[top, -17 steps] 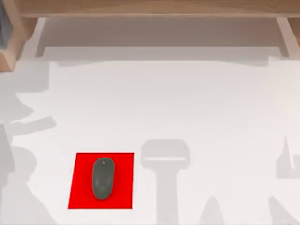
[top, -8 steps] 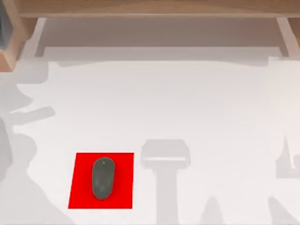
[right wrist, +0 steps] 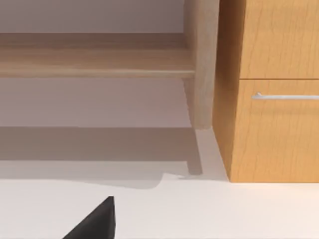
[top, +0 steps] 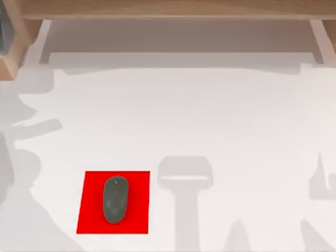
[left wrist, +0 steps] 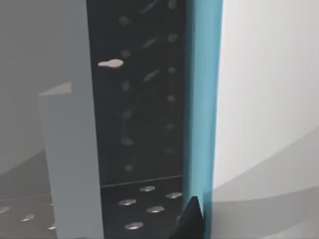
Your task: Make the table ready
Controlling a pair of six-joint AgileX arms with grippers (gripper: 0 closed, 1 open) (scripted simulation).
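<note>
Shadows at the table's left edge are shifting slightly; nothing else is moving. Near its front edge, left of centre, a grey mouse is lying on a red mat. Whether either gripper is open, I cannot tell.

The large flat plain white tabletop spreads smooth and matte across the scene. Near its front left lies a small red rectangular mat, flat on the surface, and a dark grey oval computer mouse sits on the mat. Along the far edge stands a light-brown wooden shelf, its leg and a drawer unit resting on the white top.
</note>
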